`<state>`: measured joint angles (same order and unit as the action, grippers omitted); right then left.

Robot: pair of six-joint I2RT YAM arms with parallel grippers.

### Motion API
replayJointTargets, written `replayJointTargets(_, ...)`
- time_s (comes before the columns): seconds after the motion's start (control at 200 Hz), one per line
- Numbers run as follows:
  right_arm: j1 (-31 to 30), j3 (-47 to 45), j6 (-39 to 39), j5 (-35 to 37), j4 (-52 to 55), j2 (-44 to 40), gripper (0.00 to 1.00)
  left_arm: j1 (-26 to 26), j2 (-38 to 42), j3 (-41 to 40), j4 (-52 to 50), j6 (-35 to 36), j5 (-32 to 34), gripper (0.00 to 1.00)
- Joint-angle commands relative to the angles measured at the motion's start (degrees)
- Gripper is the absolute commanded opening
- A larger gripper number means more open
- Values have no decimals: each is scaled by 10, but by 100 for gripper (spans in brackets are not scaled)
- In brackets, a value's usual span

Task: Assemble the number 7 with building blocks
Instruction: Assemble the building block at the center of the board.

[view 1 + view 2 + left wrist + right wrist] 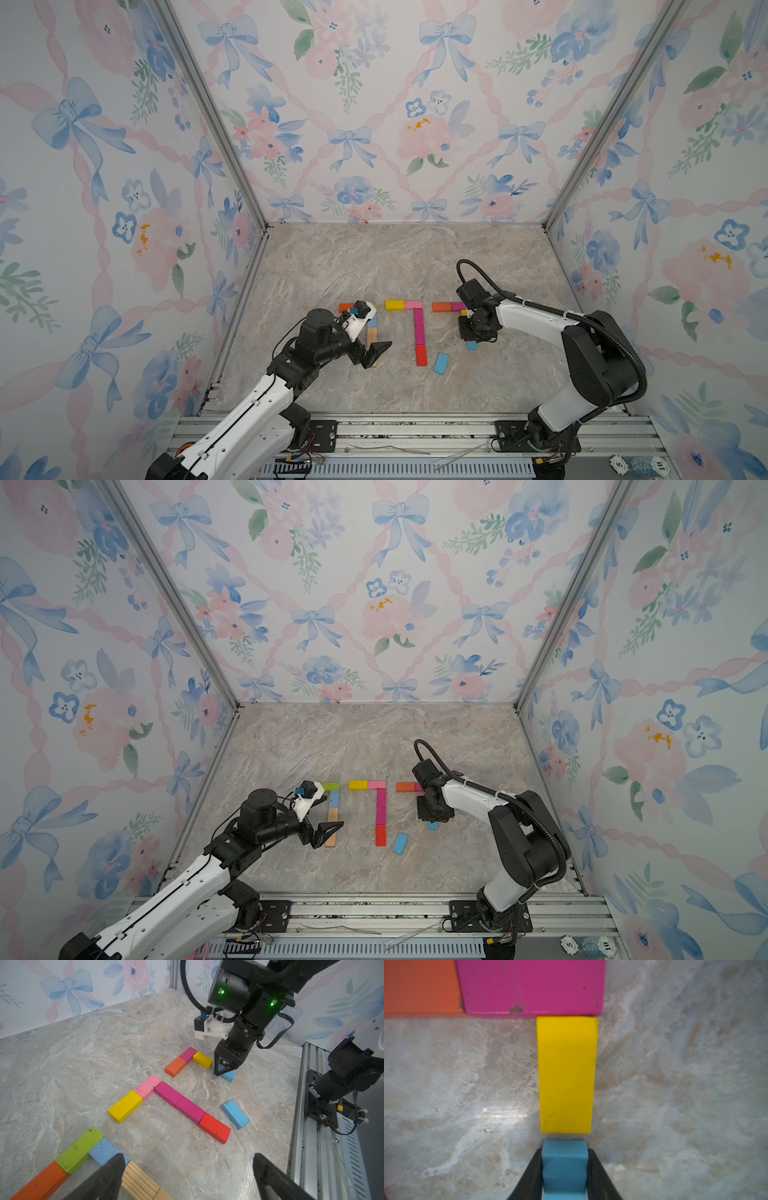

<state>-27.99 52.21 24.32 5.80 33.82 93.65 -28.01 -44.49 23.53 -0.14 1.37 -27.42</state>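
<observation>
Trouble, if it comes, will likely start at the right gripper (564, 1153), whose jaws stand close along both sides of a blue block (229, 1077); whether they press it or sit a hair clear cannot be told. That block lies low on the marble table (374, 266), end-on to a yellow block (566, 1074) with a thin gap between them. The yellow one butts a magenta block (529, 987) beside an orange block (419, 987), making the bar and stem of a 7. Should one pad cling as the jaws part, the blue block could swing out of line, and a crooked lift could knock the yellow piece askew. A spare blue block (235, 1114) lies tilted just beside the red block (215, 1128) that ends the middle figure, so reaching for it risks bumping that stem. The left gripper (188, 1156) hangs empty, jaws wide apart, above the wood block (139, 1182) of the leftmost figure, where a careless dip would disturb it
</observation>
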Motion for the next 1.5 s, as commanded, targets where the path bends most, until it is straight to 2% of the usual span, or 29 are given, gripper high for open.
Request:
replayJointTargets(0.0,7,10,1,3,21,23,53,-2,-4,1,-6,9,3,98)
replayJointTargets(0.12,9,1,10,3,26,15,68,-2,-5,1,-6,10,4,98)
replayJointTargets(0.29,8,-8,31,-18,40,-48,73,-2,-5,2,-6,10,3,98)
replayJointTargets(0.38,4,-11,59,-22,52,-128,76,-2,-3,2,-6,8,3,98)
replayJointTargets(0.42,3,-19,79,-25,49,-170,85,-1,-3,3,-6,8,3,98)
replayJointTargets(0.44,2,-24,87,-29,47,-196,99,-2,-3,3,-5,8,3,98)
replayJointTargets(0.52,9,-55,111,-51,31,-291,97,-2,-1,5,-5,7,3,98)
replayJointTargets(0.57,32,-82,152,-73,17,-348,97,-2,2,4,-3,7,2,98)
replayJointTargets(0.63,77,-123,194,-111,-8,-414,97,-2,5,3,-2,7,1,98)
replayJointTargets(0.705,145,-198,247,-197,-88,-501,96,-2,9,2,1,7,2,98)
replayJointTargets(0.77,206,-242,328,-214,-94,-568,97,-2,10,2,1,6,2,98)
replayJointTargets(0.885,252,-275,348,-274,-87,-629,97,-2,10,1,1,7,3,98)
replayJointTargets(1.035,246,-308,377,-321,-76,-639,97,-1,6,3,1,6,1,98)
replayJointTargets(1.14,225,-337,413,-307,-78,-663,97,-2,5,2,1,6,1,98)
replayJointTargets(1.28,153,-381,466,-264,-105,-674,97,-1,8,2,0,7,4,98)
replayJointTargets(1.495,33,-399,495,-187,-154,-625,97,-2,6,2,-1,7,2,98)
